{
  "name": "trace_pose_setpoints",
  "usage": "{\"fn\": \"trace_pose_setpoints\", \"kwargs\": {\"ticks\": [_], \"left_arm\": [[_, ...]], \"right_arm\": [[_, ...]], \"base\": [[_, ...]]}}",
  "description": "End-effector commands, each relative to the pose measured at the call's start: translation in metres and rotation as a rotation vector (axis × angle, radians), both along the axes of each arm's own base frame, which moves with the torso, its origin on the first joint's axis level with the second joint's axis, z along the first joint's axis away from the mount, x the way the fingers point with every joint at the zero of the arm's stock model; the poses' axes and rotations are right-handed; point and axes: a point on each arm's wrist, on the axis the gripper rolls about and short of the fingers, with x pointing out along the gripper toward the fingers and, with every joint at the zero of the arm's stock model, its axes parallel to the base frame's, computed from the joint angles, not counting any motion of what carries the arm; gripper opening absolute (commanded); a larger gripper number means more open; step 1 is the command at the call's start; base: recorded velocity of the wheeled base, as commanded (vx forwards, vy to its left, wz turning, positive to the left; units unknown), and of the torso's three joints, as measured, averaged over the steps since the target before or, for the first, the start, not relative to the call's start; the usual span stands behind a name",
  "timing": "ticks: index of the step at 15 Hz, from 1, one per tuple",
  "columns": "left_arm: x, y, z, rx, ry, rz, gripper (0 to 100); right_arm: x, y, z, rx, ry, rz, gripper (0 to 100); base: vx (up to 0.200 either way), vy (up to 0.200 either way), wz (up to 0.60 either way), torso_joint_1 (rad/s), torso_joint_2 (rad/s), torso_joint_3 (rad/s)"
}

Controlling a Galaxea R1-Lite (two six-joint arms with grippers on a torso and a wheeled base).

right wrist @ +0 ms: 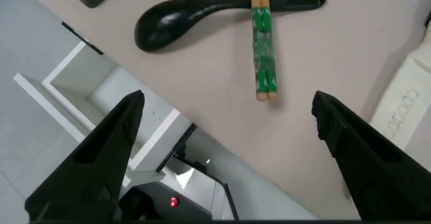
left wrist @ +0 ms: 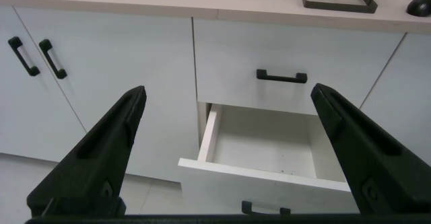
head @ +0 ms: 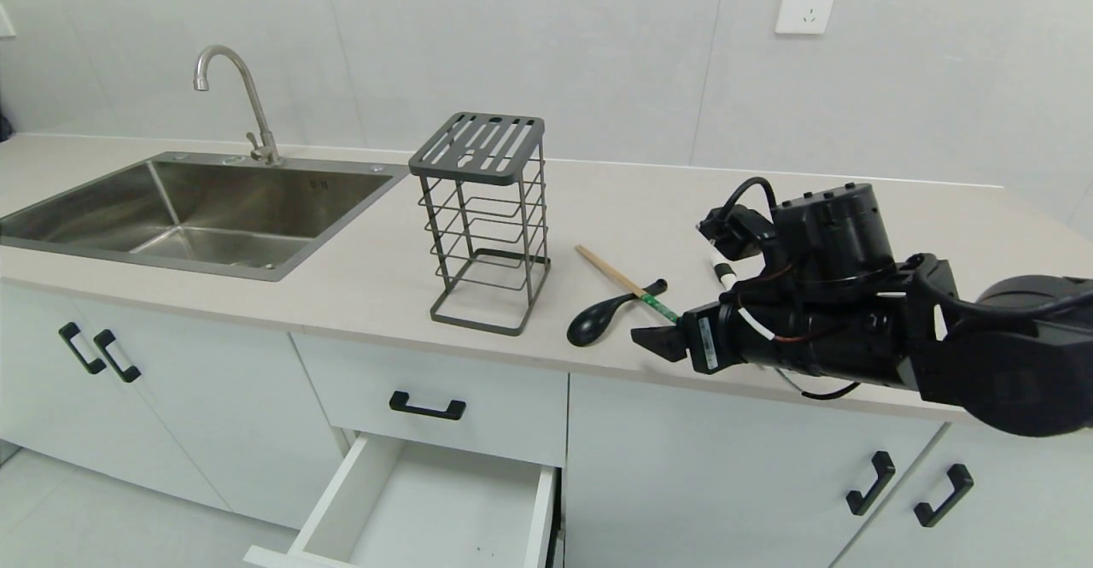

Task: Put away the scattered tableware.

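Note:
A black spoon lies on the counter near its front edge, right of the wire rack. A pair of wooden chopsticks with green ends rests across the spoon's handle. My right gripper hovers open just right of the chopsticks' green ends, low over the counter's front edge. From the right wrist, the spoon and chopsticks lie beyond the open gripper. A white utensil lies partly hidden behind the right wrist. My left gripper is open, low in front of the open drawer.
A grey wire rack stands mid-counter, and a steel sink with a tap lies at the left. The empty white drawer is pulled out below the rack, under a shut drawer. Cabinet doors flank both sides.

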Motion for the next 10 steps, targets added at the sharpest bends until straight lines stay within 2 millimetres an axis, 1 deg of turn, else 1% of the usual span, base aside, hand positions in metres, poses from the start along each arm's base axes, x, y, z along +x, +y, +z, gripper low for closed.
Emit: {"fn": "trace_pose_setpoints", "kwargs": {"ticks": [1,3,4,6,8,10], "left_arm": [[0.0,0.0,0.0,0.0,0.001,0.0,100],[0.0,0.0,0.0,0.0,0.001,-0.001,100],[0.0,0.0,0.0,0.0,0.001,0.0,100],[0.0,0.0,0.0,0.0,0.001,0.0,100],[0.0,0.0,0.0,0.0,0.001,0.0,100],[0.0,0.0,0.0,0.0,0.001,0.0,100]], "right_arm": [[0.012,0.01,-0.003,-0.015,0.018,0.004,100],[0.018,0.01,0.002,-0.051,0.03,0.01,100],[0.022,0.007,0.011,-0.089,0.048,0.015,100],[0.024,0.008,0.024,-0.106,0.073,0.016,100],[0.028,0.01,0.021,-0.111,0.078,0.012,100],[0.034,0.011,0.012,-0.125,0.098,0.004,100]], "base": [[0.0,0.0,0.0,0.0,0.0,0.0],[0.0,0.0,0.0,0.0,0.0,0.0],[0.0,0.0,0.0,0.0,0.0,0.0],[0.0,0.0,0.0,0.0,0.0,0.0],[0.0,0.0,0.0,0.0,0.0,0.0],[0.0,0.0,0.0,0.0,0.0,0.0]]}}
